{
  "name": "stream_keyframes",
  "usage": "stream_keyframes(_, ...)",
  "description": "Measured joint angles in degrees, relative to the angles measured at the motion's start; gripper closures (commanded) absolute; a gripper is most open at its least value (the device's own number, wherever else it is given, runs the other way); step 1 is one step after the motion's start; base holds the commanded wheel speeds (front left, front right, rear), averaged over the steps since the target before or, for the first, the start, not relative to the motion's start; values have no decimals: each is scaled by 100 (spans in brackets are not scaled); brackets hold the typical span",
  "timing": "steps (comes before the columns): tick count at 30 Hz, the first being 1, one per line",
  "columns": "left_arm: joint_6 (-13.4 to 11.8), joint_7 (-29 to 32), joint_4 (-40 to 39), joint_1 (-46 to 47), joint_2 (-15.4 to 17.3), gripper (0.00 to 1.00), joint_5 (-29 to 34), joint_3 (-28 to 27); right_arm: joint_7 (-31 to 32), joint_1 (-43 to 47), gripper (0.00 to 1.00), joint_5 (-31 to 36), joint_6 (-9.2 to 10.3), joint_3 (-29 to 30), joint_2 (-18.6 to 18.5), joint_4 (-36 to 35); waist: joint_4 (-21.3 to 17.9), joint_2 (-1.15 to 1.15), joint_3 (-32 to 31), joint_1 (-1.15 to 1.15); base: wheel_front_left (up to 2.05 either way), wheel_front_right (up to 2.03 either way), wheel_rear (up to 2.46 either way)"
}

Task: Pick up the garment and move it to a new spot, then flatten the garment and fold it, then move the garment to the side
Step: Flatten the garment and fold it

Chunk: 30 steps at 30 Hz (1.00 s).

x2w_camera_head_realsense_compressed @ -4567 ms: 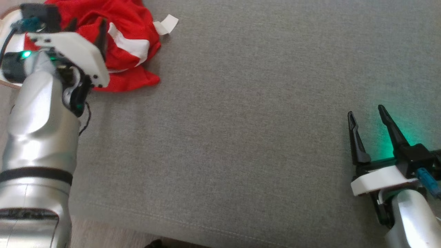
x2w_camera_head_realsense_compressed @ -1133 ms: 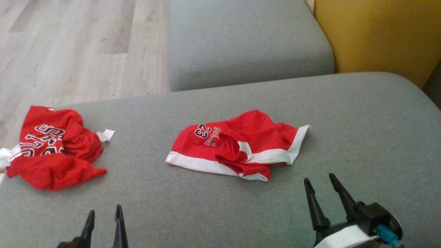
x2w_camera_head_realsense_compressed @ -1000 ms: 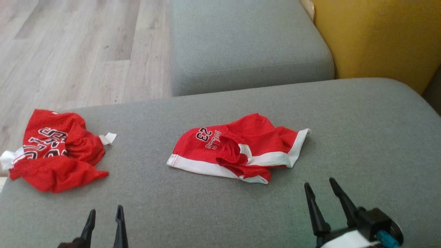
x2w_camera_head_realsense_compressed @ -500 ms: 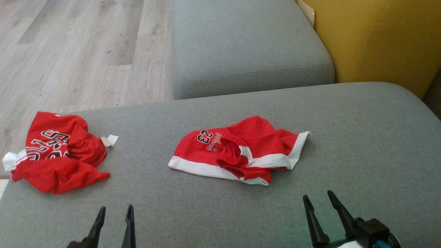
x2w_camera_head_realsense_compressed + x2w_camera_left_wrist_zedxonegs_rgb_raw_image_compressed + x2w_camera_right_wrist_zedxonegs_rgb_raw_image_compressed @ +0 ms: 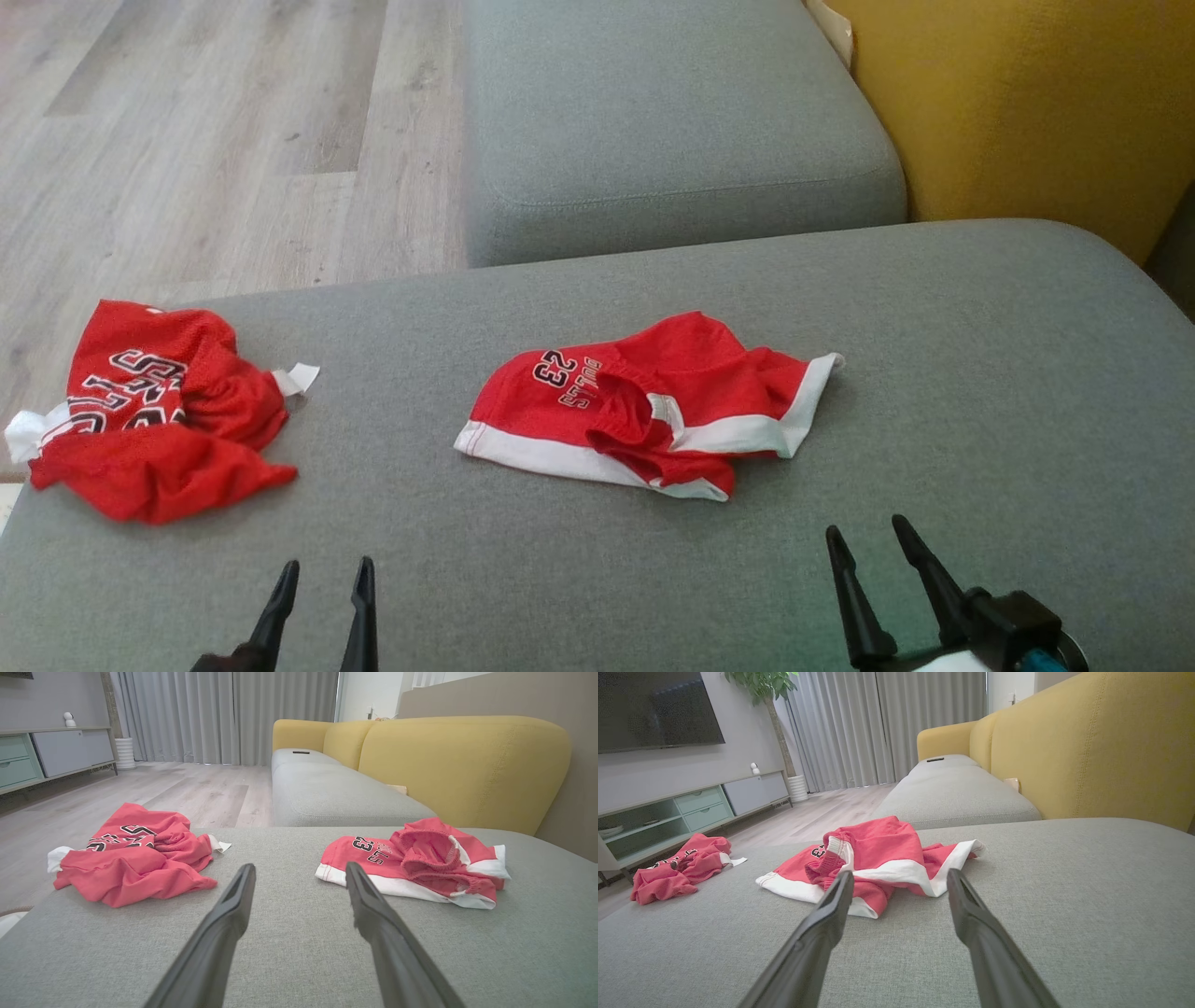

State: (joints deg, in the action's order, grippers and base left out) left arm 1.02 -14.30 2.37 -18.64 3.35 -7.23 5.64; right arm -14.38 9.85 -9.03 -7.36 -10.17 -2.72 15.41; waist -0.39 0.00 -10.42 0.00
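Red shorts with white trim and the number 23 (image 5: 644, 406) (image 5: 411, 861) (image 5: 878, 858) lie crumpled near the middle of the grey sofa cushion (image 5: 597, 579). A second red garment with black lettering (image 5: 154, 406) (image 5: 135, 856) (image 5: 677, 868) is bunched at the cushion's left edge. My left gripper (image 5: 322, 571) (image 5: 299, 870) hovers open low at the front, between the two garments. My right gripper (image 5: 868, 537) (image 5: 899, 875) stands open in front of the shorts, slightly to their right. Both grippers are empty.
Another grey seat cushion (image 5: 672, 121) lies beyond the gap at the back. A yellow backrest (image 5: 1027, 103) rises at the right. Wooden floor (image 5: 205, 140) borders the cushion's left and far-left side. A TV cabinet (image 5: 668, 812) stands across the room.
Earlier my left arm was at the bunched garment; it has since drawn back and the head camera has lifted. In the last second the view shifted slightly and both grippers stayed about where they were.
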Motion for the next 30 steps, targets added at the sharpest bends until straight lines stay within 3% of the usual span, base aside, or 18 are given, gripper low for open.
stream_keyframes(20,0,0,93,46,0,0,172,158,0,-12,0,-100,0,11,0,-66,52,0,170,0,0,0,0)
stream_keyframes(25,16,0,160,310,0,0,172,426,0,-80,0,-98,0,8,0,-102,49,0,288,0,0,0,0)
stream_keyframes(30,210,1,488,921,-1,0,37,1042,0,-226,0,-54,0,36,1,-182,42,0,534,0,0,0,0)
